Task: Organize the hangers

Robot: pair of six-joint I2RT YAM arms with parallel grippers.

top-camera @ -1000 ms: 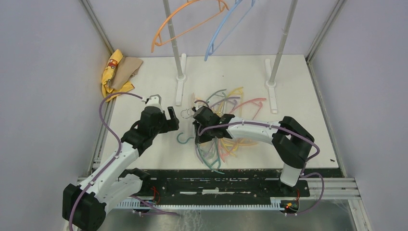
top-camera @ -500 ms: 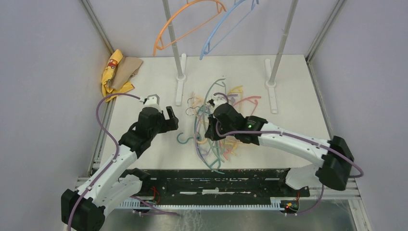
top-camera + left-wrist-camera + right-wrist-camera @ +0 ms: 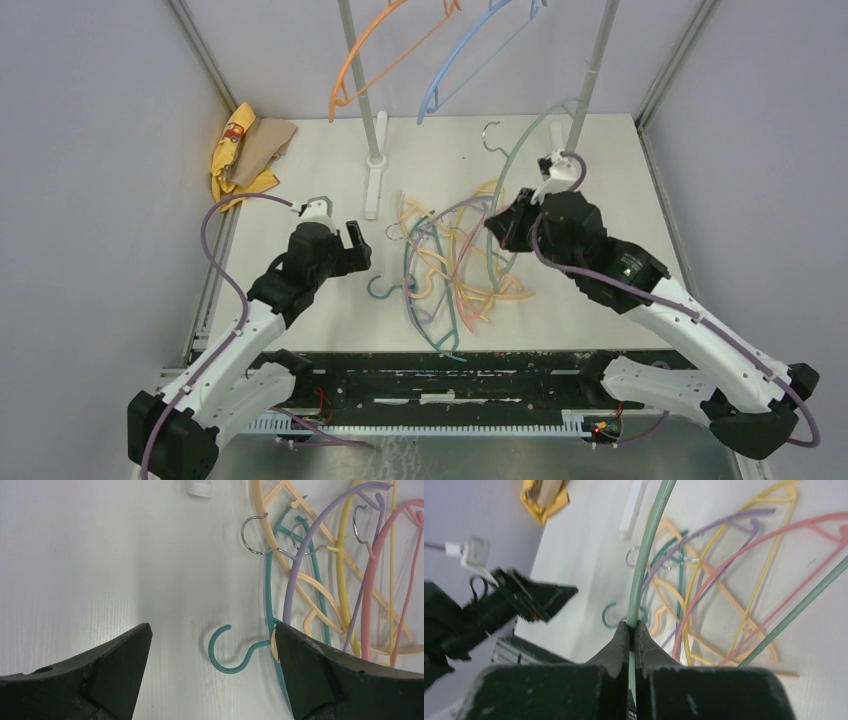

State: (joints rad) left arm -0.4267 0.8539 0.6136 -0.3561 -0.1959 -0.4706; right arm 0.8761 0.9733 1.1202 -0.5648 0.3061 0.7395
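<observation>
One green hanger (image 3: 646, 550) is pinched tight in the right gripper (image 3: 630, 627); raise it steadily, clear of the pile (image 3: 455, 270). Left gripper (image 3: 212, 630) gapes wide, empty.

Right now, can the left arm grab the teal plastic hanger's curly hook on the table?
Probably yes. The left gripper is open, and the teal plastic hanger's hook lies on the white table between its fingers, with nothing covering it.
</observation>
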